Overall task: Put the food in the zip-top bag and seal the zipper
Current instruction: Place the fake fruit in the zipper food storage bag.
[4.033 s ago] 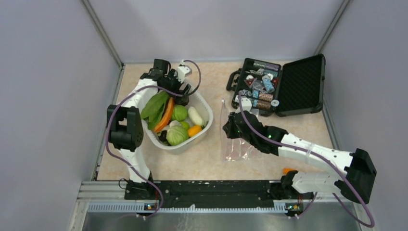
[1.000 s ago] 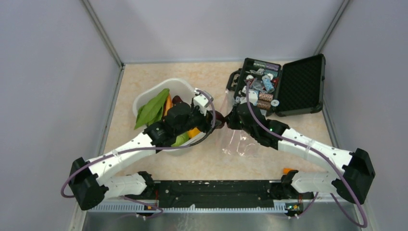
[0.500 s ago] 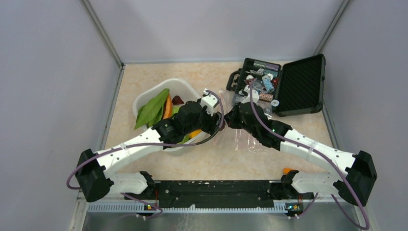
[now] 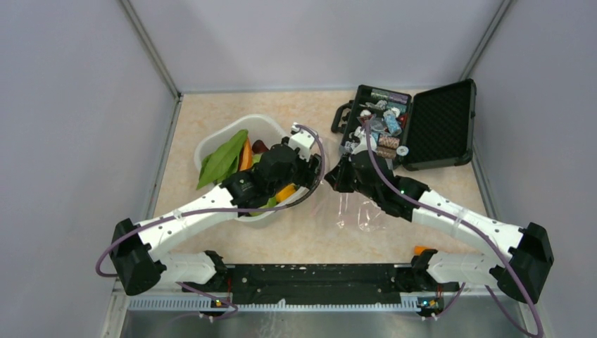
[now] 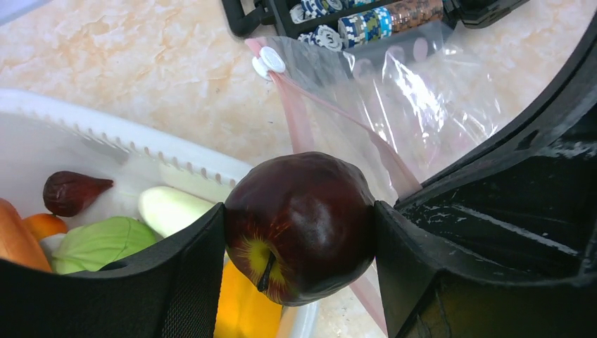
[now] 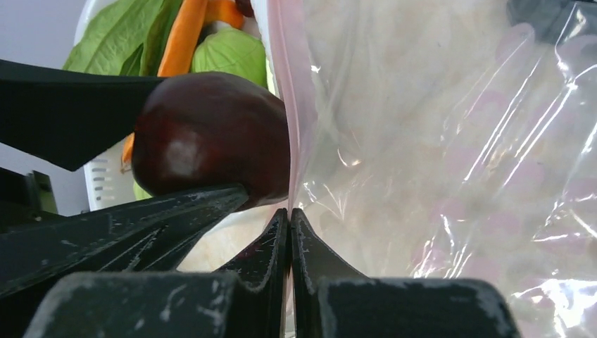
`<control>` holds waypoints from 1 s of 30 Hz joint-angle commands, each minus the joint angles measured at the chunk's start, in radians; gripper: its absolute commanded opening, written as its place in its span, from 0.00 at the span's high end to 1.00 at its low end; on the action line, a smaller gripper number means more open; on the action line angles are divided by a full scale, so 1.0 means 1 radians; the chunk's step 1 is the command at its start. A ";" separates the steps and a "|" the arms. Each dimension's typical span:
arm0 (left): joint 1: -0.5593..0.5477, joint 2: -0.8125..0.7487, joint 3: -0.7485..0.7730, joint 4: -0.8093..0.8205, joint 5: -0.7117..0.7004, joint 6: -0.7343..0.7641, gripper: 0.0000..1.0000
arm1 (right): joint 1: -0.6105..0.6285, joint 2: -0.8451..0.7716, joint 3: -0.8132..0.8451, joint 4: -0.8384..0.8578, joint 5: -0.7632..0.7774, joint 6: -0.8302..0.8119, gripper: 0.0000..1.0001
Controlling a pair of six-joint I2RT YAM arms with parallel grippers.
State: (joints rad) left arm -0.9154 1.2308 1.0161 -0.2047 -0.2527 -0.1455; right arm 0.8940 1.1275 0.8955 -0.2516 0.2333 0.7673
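Dark purple fruit [image 5: 299, 225], pink zipper [image 5: 296, 120], clear bag [image 5: 436, 98]

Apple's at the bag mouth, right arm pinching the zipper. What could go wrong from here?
1. The dark red apple in the left end effector sits against the zipper from outside. The mouth looks barely open, so it may drop beside the bag.
2. The right end effector pinches only that thin strip; a push could pull it free.
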 commanded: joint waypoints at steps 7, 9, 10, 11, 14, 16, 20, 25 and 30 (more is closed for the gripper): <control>-0.011 -0.030 -0.015 0.187 0.299 -0.135 0.69 | 0.003 -0.091 0.006 0.028 -0.043 0.022 1.00; -0.009 -0.033 -0.062 0.292 0.342 -0.177 0.69 | 0.002 -0.109 0.003 0.033 -0.037 0.034 1.00; -0.010 -0.029 -0.068 0.306 0.350 -0.195 0.69 | 0.001 -0.120 0.003 0.034 -0.032 0.038 1.00; -0.010 -0.025 -0.070 0.310 0.361 -0.210 0.69 | 0.001 -0.131 0.002 0.030 -0.026 0.044 1.00; -0.010 -0.022 -0.088 0.338 0.405 -0.266 0.69 | -0.006 -0.169 -0.018 0.030 -0.027 0.059 1.00; -0.010 -0.016 -0.100 0.360 0.435 -0.294 0.69 | -0.011 -0.196 -0.037 0.039 -0.032 0.067 1.00; -0.011 0.002 -0.094 0.279 0.372 -0.270 0.68 | -0.028 -0.246 -0.078 0.087 -0.077 0.067 1.00; -0.016 0.012 -0.050 0.130 0.306 -0.147 0.68 | -0.033 -0.254 -0.058 0.068 -0.093 0.013 1.00; -0.022 0.020 0.006 0.068 0.364 -0.074 0.68 | -0.033 -0.194 -0.010 0.004 -0.076 -0.052 1.00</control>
State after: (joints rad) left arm -0.9237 1.2545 0.9485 -0.1005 0.0395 -0.2916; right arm 0.8719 0.9001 0.8207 -0.2729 0.1558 0.7761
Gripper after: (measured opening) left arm 0.689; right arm 0.006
